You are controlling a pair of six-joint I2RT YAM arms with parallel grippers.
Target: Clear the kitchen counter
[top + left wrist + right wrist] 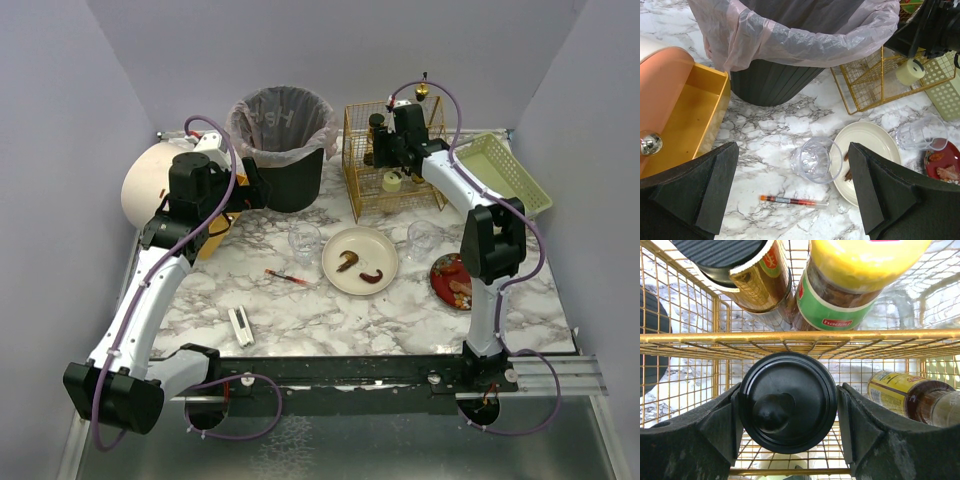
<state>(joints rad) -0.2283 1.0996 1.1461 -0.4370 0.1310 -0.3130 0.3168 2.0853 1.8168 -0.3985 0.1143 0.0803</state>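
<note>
right claw [788, 415] clenched on black-capped bottle [790, 390] at wire basket [790, 335] holding four other bottles [765, 282] | left claw [792, 167] released above glass [817, 157] | surface [330, 310] long axis ran across both claws

Both arms were made of white links joined by bulky black joint housings. The left arm [150, 290] had a large black block at its elbow [110, 395], and a purple cable [212, 130] ran along it in loose loops. The right arm [482, 300] carried a similar purple cable [455, 100] and a black mid-joint [490, 240]. The left gripper [792, 170] had two broad, wedge-shaped, matte black fingers [715, 185]. The right gripper [788, 402] had fingers [705, 435] of the same black with a grainy finish.
</note>
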